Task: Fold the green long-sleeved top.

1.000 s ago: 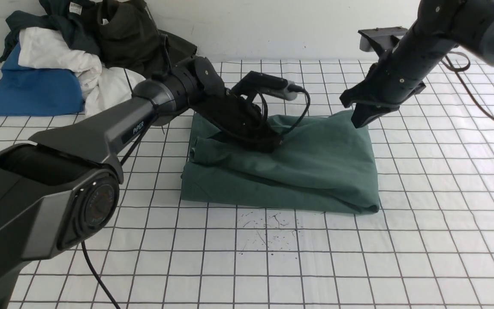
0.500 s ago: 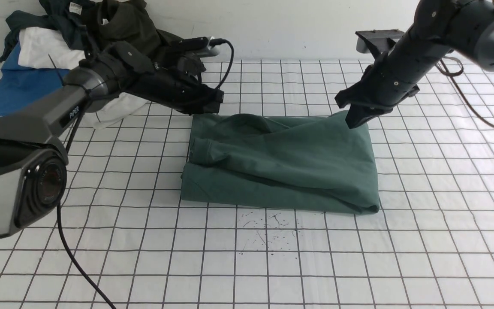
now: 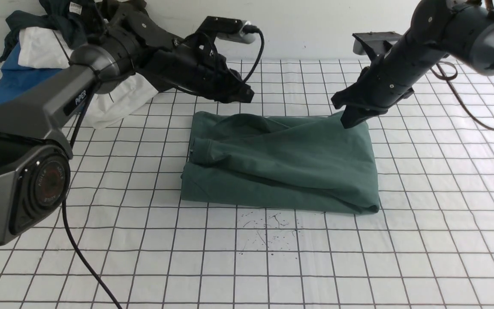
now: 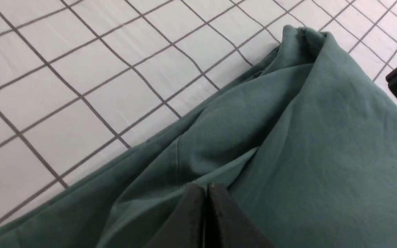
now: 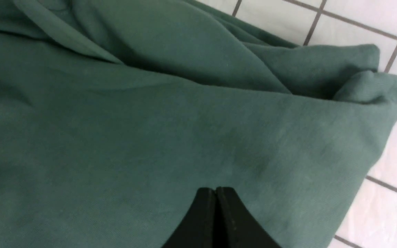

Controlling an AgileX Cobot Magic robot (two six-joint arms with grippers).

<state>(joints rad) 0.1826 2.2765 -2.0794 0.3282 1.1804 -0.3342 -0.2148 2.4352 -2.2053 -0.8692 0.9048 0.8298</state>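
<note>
A muted sage-green cotton long-sleeved top (image 3: 281,167) lies folded into a rough rectangle at the middle of my white table (image 3: 247,266), which is covered in a thin dark grid. A ribbed cuff shows at the top's left edge.

My left pincer (image 3: 247,95) is clenched on nothing and hangs in the air just beyond the top's far left edge, clear of the fabric. My right pincer (image 3: 347,122) is also clenched, its tip at the top's far right corner. No cloth is caught between its jaws, and I cannot tell whether it touches.

At the far left corner sits a heap of other clothes: a bright blue cloth (image 3: 28,92), crumpled white cloth (image 3: 114,94) and dark garments (image 3: 58,13) against the pale wall (image 3: 307,25). My left arm reaches across in front of this heap.

Small black ink marks (image 3: 268,227) dot the table just near of the top. The near half and the right side of the table are open grid.
</note>
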